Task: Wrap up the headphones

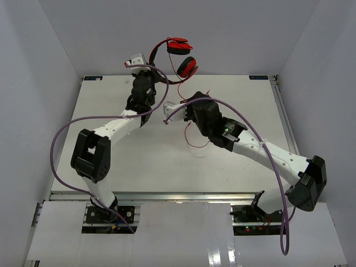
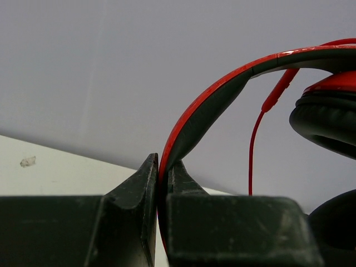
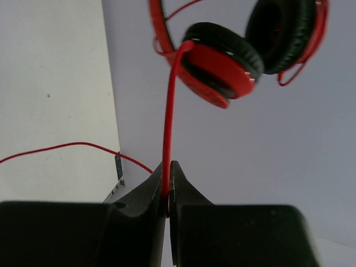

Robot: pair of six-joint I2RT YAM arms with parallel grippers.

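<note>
The red headphones (image 1: 179,53) hang in the air above the table's far edge, in front of the back wall. My left gripper (image 1: 151,57) is shut on the black-and-red headband (image 2: 222,94), which rises from between its jaws (image 2: 162,173). One black ear pad (image 2: 328,114) shows at the right. My right gripper (image 1: 183,101) is just below the cups, shut on the thin red cord (image 3: 168,122), which runs straight up from its jaws (image 3: 168,179) to the red cups (image 3: 219,69). More cord (image 3: 67,147) trails over the table.
The white table (image 1: 111,103) lies under both arms, walled in by grey panels at the back and sides. Thick purple cables (image 1: 61,139) loop off each arm. A slack loop of red cord (image 1: 193,146) lies near the table's middle.
</note>
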